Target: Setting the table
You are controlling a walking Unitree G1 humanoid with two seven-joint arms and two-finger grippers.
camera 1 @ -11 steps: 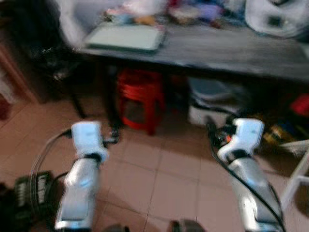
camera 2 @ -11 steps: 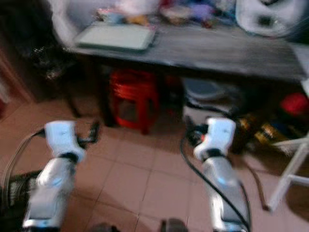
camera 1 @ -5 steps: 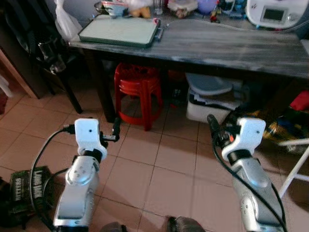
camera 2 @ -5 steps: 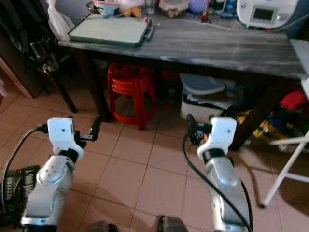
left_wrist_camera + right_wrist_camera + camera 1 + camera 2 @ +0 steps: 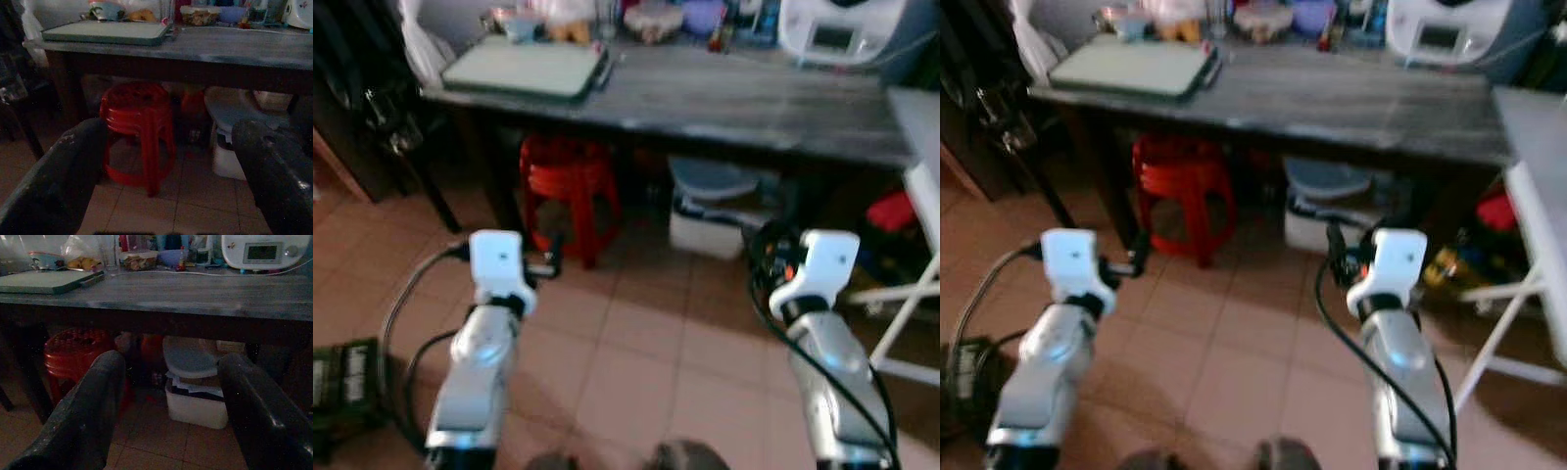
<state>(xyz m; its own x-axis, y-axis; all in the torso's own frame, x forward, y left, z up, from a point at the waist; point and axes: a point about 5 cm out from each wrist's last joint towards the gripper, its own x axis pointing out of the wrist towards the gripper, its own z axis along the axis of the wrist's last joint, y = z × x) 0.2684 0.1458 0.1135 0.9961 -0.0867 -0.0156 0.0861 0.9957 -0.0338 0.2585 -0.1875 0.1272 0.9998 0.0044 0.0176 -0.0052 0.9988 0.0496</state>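
Ahead of us stands the dark wooden table (image 5: 724,98), its far edge crowded: a green tray (image 5: 524,69) at the far left, a white appliance with a display (image 5: 832,29) at the far right, and food containers and bottles (image 5: 146,257) between them. Beneath it we see a stack of red plastic stools (image 5: 568,186) on the left and a white lidded bin (image 5: 710,201) to their right. We hold our left gripper (image 5: 166,161) and right gripper (image 5: 168,391) just above table height, near side of the table, each with fingers spread wide and carrying nothing. A white folding frame (image 5: 911,304) stands at right.
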